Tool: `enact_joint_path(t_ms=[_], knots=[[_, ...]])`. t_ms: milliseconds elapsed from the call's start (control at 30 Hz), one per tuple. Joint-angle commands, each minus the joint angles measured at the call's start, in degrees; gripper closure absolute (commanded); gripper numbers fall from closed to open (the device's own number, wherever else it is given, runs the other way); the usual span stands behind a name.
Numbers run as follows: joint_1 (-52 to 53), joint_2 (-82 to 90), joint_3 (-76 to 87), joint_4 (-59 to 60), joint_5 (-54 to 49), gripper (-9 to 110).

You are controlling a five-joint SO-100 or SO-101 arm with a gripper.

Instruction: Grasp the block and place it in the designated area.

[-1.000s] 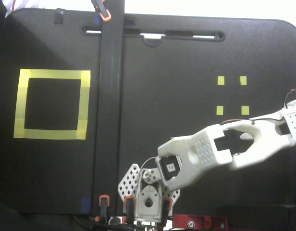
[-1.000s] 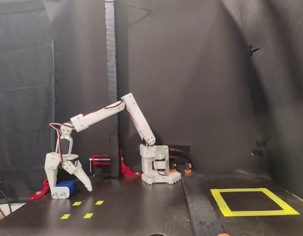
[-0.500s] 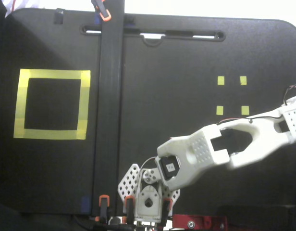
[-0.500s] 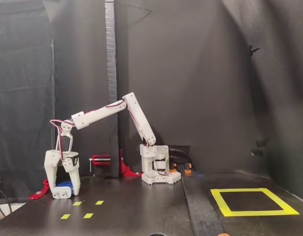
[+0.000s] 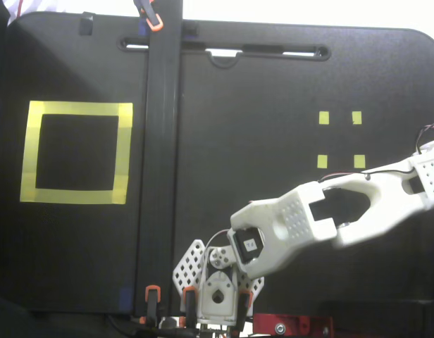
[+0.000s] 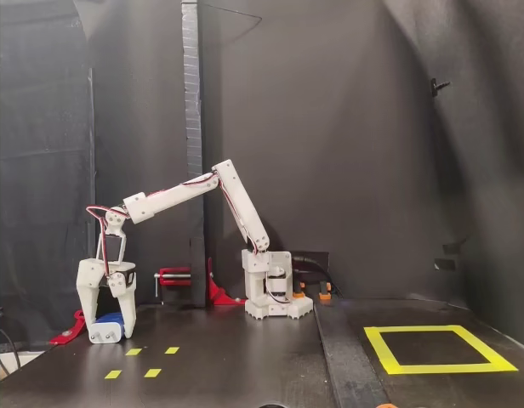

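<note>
Pincer (image 6: pixel 107 333): pointing straight down at the far left of the side-on fixed view, fingers spread, tips at bench level.
Block (image 6: pixel 111 324): blue, low between the two fingers, on the bench; contact with either finger cannot be told; not lifted.
Block axis: seems to lie across the finger gap, a judgement only; two prongs visible on the end facing the camera.
Small yellow squares (image 6: pixel 151 372): just in front of the pincer, nearer the camera.
Designated area (image 6: pixel 381 348): yellow tape square, well apart to the right, beyond the arm's base (image 6: pixel 273 293).
Bench (image 6: pixel 245 365): dark.
Top-down fixed view: pincer and block at right, not clearly visible.
</note>
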Motion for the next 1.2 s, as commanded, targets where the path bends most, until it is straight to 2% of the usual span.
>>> enact_joint_path(t_ms=[0, 233, 1167], knots=[[0.18, -0.26, 0.26, 0.26, 0.44, 77], [-0.70, -0.09, -2.20, 2.20, 2.46, 77], [-5.36, 0.79, -36.56, 36.56, 10.55, 77]])
